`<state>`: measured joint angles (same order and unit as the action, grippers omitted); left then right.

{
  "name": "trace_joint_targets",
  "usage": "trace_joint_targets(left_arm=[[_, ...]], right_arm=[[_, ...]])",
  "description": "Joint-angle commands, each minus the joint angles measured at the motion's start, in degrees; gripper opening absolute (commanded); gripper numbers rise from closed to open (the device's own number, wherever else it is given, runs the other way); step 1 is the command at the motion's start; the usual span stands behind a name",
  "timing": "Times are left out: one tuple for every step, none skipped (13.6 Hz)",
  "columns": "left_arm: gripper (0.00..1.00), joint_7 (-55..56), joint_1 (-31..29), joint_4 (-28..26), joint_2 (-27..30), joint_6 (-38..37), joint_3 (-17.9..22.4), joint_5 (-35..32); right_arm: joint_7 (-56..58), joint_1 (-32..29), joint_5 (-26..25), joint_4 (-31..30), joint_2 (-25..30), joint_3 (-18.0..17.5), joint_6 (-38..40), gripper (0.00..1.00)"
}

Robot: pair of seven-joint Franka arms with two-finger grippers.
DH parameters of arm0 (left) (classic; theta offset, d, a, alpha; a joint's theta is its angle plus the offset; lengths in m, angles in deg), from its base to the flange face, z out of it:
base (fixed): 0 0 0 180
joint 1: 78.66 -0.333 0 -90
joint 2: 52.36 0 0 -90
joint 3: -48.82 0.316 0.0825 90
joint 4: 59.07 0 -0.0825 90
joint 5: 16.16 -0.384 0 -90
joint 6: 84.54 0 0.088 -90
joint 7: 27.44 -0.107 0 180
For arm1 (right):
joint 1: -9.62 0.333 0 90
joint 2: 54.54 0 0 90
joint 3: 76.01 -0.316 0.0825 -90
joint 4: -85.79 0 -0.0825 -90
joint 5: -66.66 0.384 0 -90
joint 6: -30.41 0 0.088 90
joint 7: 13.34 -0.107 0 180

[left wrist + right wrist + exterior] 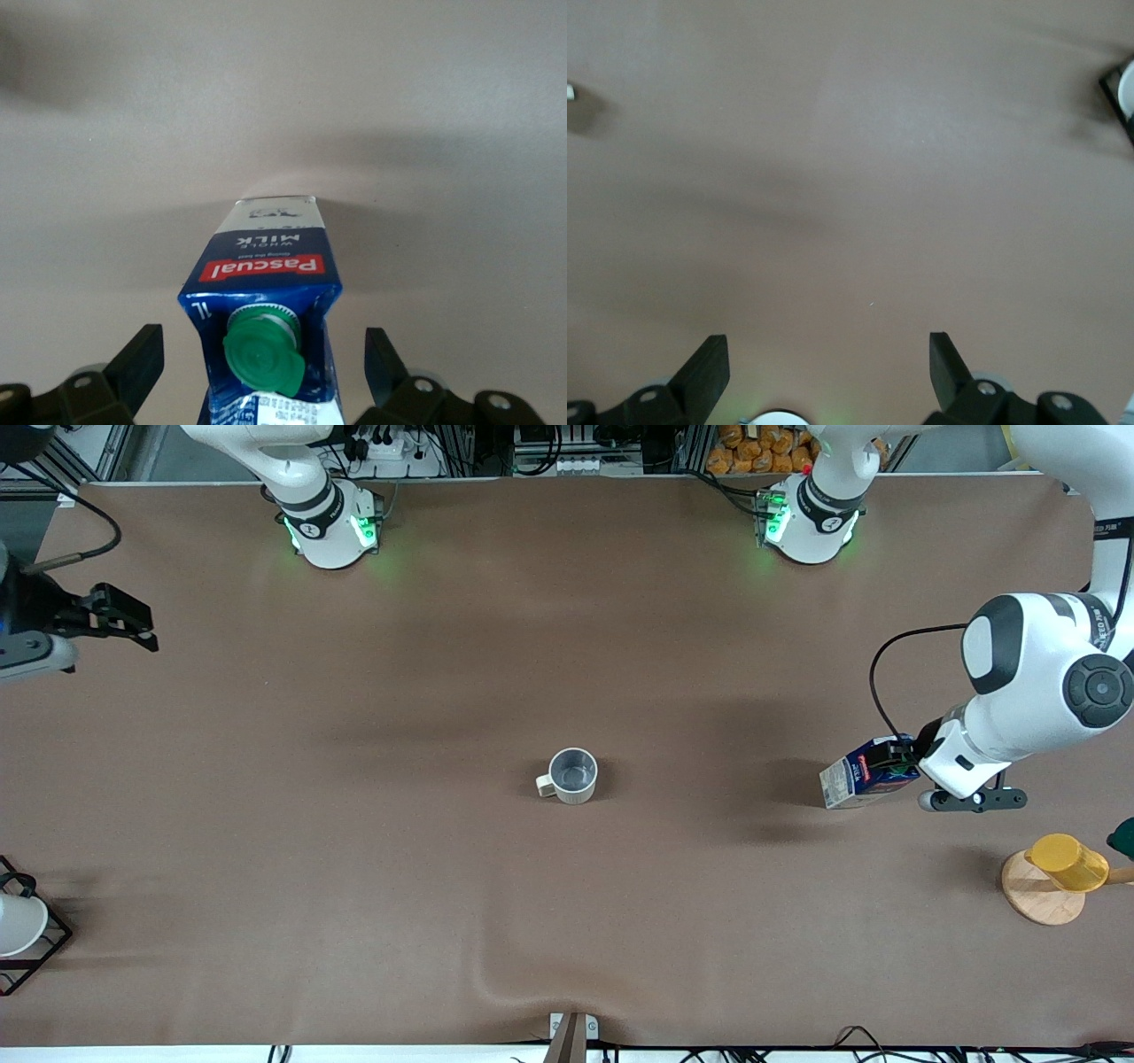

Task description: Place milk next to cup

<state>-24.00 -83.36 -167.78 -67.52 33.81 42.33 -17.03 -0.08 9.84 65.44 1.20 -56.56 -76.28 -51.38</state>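
Ceramic cup (573, 775), round; boxy milk (864, 781) apart.

Read on the milk (266, 292), in the left wrist view: "Pascual" in white on a red label, "WHOLE MILK" in white on the dark blue face next to it, "1L" near the green cap (262, 354). Nothing else legible.

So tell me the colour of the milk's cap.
Green; the milk's cap shows best in the left wrist view.
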Motion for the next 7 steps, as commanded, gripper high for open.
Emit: trace_joint_targets(left_arm=[[1.0, 1.0, -0.3, -2.2, 2.0, 0.9, -0.2, -1.3], [1.0, 1.0, -0.3, -2.2, 1.9, 0.7, -0.3, -1.3], [0.91, 1.3, -0.2, -2.2, 1.9, 0.5, -0.3, -1.3], [0.79, 2.0, -0.2, -2.1, 1.8, 0.3, -0.3, -1.3], [0.75, 2.4, -0.1, -2.2, 1.5, 0.3, -0.3, -1.3], [0.73, 2.4, -0.1, -2.1, 1.5, 0.3, -0.3, -1.3], [0.68, 2.5, -0.1, -2.0, 1.3, 0.3, -0.2, -1.3]], right_arm=[[-4.9, -2.1, 1.5, -1.8, 1.9, -1.0, 0.2, 1.0], [-6.8, -2.0, 1.5, -1.8, 2.1, -1.0, 0.4, 1.0], [-10.4, -1.7, 1.6, -1.7, 2.1, -1.3, 0.7, 1.0], [-13.1, -1.7, 1.7, -1.6, 2.1, -1.5, 1.0, 1.0], [-14.1, -1.6, 1.7, -1.5, 2.1, -1.6, 1.5, 1.0], [-14.2, -1.7, 1.7, -1.5, 2.3, -1.5, 1.5, 1.0], [-14.3, -1.9, 2.4, -1.5, 2.6, -1.3, 1.3, 1.0]])
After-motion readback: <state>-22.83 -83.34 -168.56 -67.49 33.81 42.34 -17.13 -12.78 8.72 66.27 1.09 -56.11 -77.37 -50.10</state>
